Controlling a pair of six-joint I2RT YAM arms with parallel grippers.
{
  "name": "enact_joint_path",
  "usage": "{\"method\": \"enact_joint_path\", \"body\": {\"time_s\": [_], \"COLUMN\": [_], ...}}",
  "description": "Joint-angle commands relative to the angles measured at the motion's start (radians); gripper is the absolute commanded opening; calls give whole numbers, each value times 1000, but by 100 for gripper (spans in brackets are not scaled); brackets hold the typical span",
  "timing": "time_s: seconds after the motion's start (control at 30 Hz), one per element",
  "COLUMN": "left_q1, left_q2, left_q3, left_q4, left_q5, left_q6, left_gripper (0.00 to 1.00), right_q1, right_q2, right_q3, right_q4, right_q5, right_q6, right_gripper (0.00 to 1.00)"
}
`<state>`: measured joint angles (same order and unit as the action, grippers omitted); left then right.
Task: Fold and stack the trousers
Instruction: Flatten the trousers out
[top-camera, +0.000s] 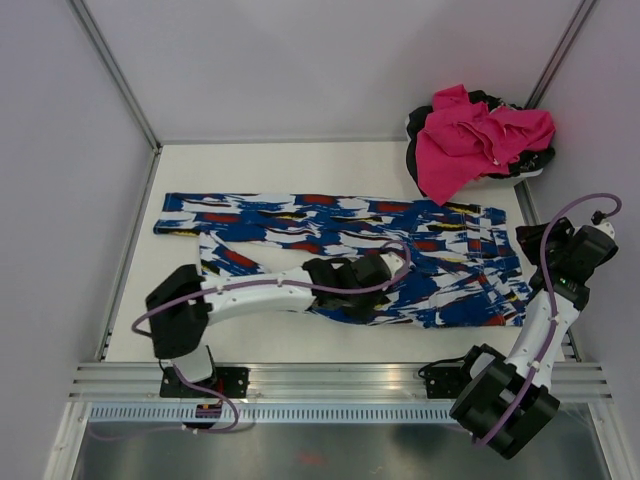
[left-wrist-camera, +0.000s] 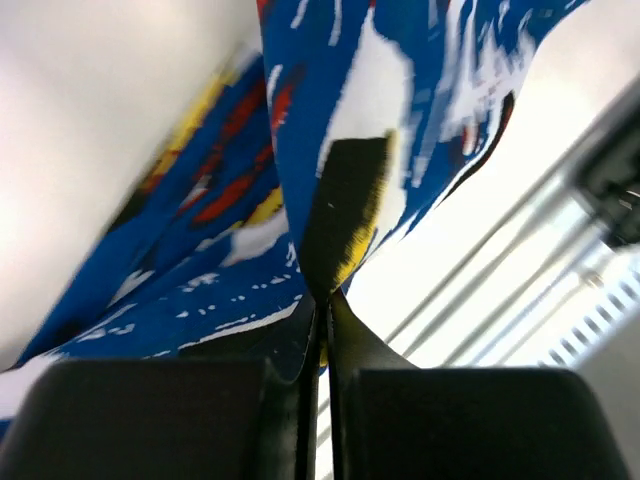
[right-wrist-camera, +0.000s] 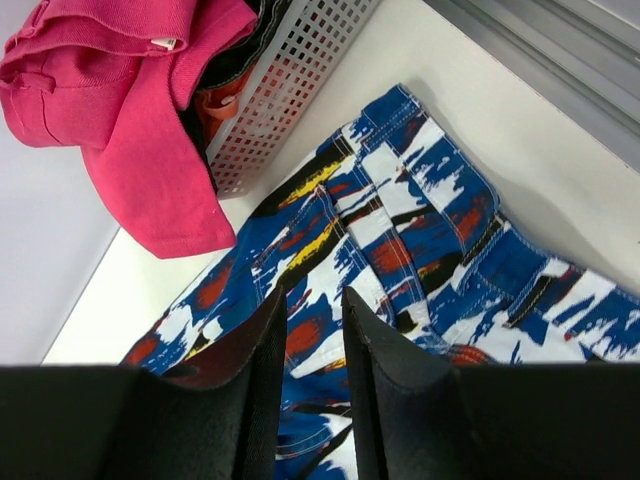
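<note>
The blue blotched trousers (top-camera: 280, 215) lie spread across the table, legs to the left and waist to the right. My left gripper (top-camera: 397, 263) holds them near their middle. In the left wrist view, the left gripper (left-wrist-camera: 325, 300) is shut on a raised fold of the trousers (left-wrist-camera: 200, 300) at a black and yellow blotch. My right gripper (top-camera: 540, 250) hovers at the waist end. In the right wrist view, the right gripper (right-wrist-camera: 313, 300) stands open above the trousers (right-wrist-camera: 420, 220), with nothing between the fingers.
A pink garment (top-camera: 480, 135) is heaped over a white perforated basket (right-wrist-camera: 290, 80) at the back right corner, close to the waist end. Metal rails (top-camera: 340, 380) run along the near edge. Pale walls close in the left, back and right sides.
</note>
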<state>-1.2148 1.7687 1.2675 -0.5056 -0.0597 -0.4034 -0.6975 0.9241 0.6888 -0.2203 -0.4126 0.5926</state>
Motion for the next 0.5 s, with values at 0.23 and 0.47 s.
{"method": "enact_joint_path", "body": {"time_s": [0.23, 0.47], "left_q1": [116, 116], "left_q2": [-236, -282], "left_q3": [-247, -235], "left_q4": [-67, -66], "left_q5": [37, 64], "left_q6": [-37, -49], "left_gripper": [6, 89], "right_q1": [9, 10], "right_q2": [-39, -21], "right_q3": [-40, -115], "right_q4": [-28, -21], "right_q5": [-18, -32], "right_q6": [-62, -108], "right_gripper": [39, 40]}}
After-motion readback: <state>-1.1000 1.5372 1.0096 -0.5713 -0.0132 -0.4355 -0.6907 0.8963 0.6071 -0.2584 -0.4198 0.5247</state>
